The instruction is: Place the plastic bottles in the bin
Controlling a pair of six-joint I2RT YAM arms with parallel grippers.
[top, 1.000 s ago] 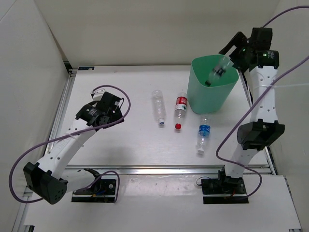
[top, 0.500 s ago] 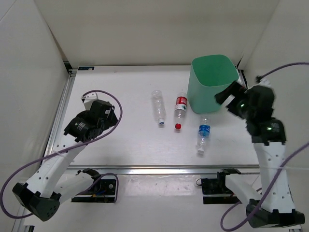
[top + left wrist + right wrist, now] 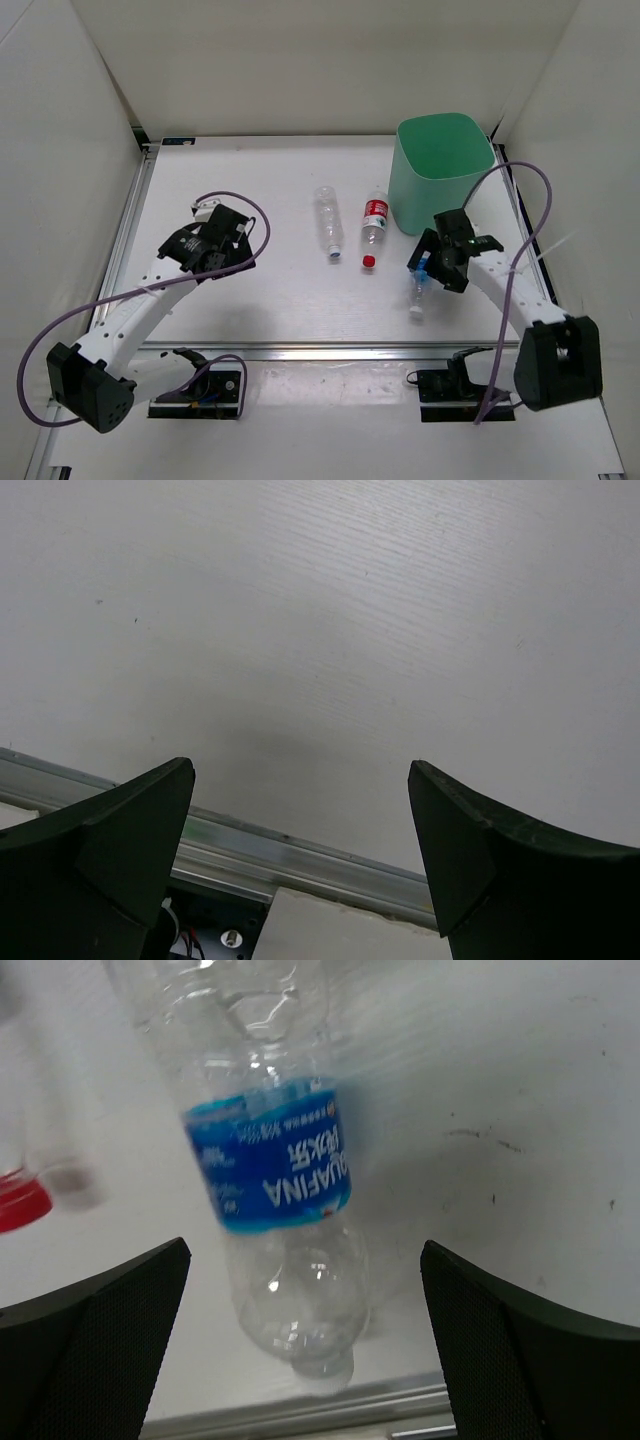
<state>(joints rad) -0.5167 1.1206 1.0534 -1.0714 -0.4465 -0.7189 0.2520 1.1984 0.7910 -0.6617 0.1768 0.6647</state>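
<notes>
Lying on its side on the white table [image 3: 270, 300], the blue-labelled bottle [image 3: 275, 1160] sits near the front edge, just in front of the green bin [image 3: 430, 205]. The right gripper [image 3: 432, 268] hangs right over it with its two fingers wide apart, one on each side, and it has hold of nothing. The red-labelled bottle [image 3: 374, 220] lies a bit to the left, its red cap pointing at the arms. Beside that lies the bottle with no label [image 3: 327, 222]. The bin stands upright at the far right. The left gripper [image 3: 300, 860] is well away on the left, wide open over bare table, empty.
</notes>
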